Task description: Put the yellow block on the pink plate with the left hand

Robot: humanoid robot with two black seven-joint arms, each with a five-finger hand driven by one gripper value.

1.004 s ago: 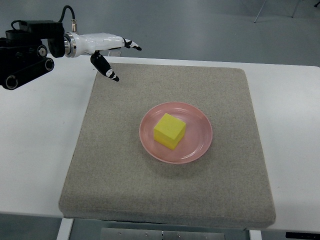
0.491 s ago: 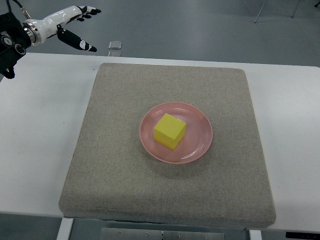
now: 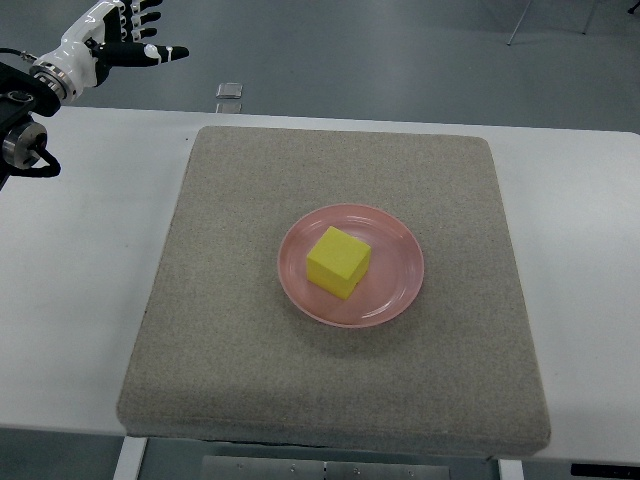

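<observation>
Yellow foam cube (image 3: 339, 262) sits flat on the round pink plate (image 3: 398, 295) mid grey felt mat (image 3: 240, 330), white left hand (image 3: 112, 35) top-left with fingers spread and empty, so placement looks done; just keep the arm clear.

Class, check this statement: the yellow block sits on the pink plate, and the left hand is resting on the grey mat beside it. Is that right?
Not quite. The yellow block does sit on the pink plate, but the top view shows the left hand open at the picture's top-left corner, well away from the grey mat.
</observation>
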